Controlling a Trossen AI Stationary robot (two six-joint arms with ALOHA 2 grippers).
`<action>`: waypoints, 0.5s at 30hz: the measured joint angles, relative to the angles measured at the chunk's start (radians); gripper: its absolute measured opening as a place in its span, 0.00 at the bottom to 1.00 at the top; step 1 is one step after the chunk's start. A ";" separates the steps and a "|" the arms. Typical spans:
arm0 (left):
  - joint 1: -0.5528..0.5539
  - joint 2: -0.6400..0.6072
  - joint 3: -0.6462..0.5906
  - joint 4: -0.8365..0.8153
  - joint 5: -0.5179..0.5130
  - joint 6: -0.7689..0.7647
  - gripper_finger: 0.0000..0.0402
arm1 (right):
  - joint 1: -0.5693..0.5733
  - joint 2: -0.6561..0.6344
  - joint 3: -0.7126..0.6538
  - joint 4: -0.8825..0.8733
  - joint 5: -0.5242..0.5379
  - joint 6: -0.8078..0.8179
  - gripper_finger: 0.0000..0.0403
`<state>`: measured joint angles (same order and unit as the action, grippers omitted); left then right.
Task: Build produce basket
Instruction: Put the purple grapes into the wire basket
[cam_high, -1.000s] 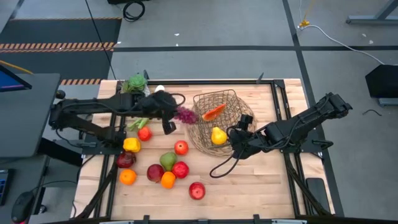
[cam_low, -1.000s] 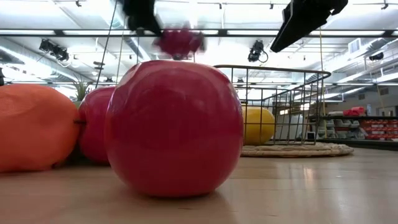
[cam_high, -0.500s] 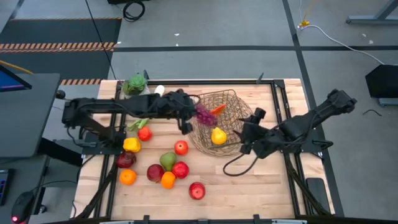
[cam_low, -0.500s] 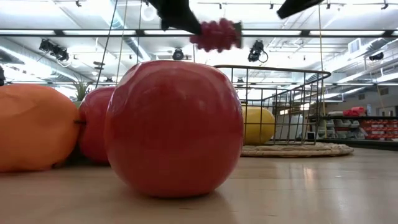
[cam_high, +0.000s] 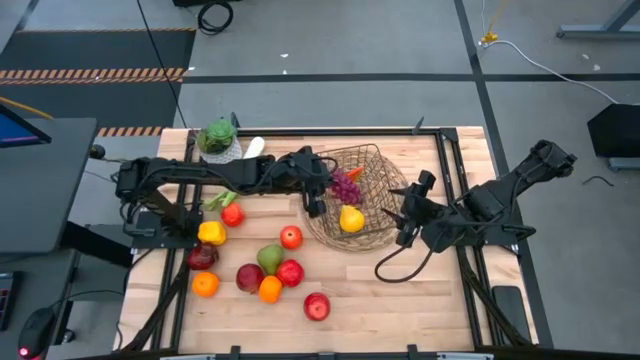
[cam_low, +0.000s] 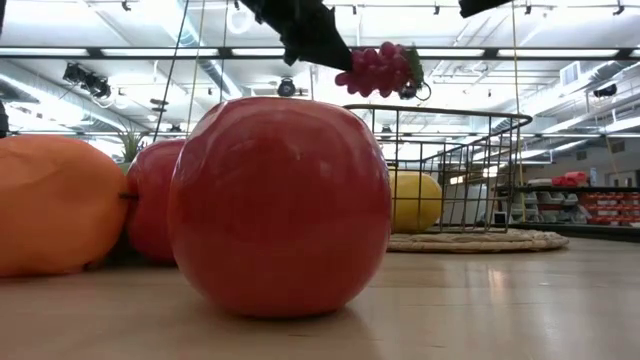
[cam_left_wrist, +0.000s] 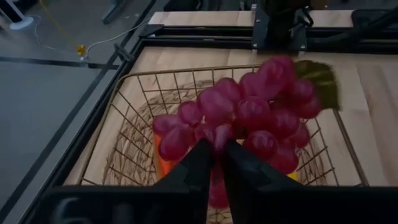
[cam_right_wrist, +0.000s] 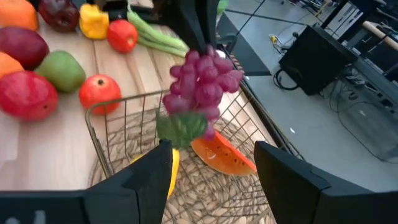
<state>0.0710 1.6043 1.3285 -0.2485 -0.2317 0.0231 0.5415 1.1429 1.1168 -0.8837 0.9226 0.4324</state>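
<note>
My left claw (cam_left_wrist: 214, 163) is clamped on the purple bunch of plastic grapes (cam_high: 345, 187), holding it in the air well above the round tan wire basket (cam_high: 372, 160); this is the delivery step; a yellow pear-shaped fruit (cam_high: 351, 218) and a watermelon slice (cam_right_wrist: 222, 157) already lie inside the basket. Next I judge I must lower over the basket's middle and release; my right claw (cam_right_wrist: 211, 171) waits beside the basket with its fingers apart, empty.

bright ceiling strip lights (cam_low: 90, 52), soft shadows (grapes (cam_left_wrist: 249, 118) blurred)
</note>
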 joint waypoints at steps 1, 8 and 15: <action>0.003 0.000 0.000 -0.001 0.000 0.000 0.12 | 0.000 0.004 0.000 -0.007 0.000 0.006 0.58; 0.006 0.000 0.000 -0.028 -0.008 0.005 0.13 | 0.000 0.020 0.000 -0.032 0.000 0.021 0.58; 0.007 0.000 0.000 -0.041 -0.026 -0.054 0.14 | -0.001 0.022 0.000 -0.032 0.000 0.021 0.58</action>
<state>0.0782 1.6043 1.3285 -0.2895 -0.2581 -0.0311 0.5407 1.1648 1.1168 -0.9161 0.9226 0.4534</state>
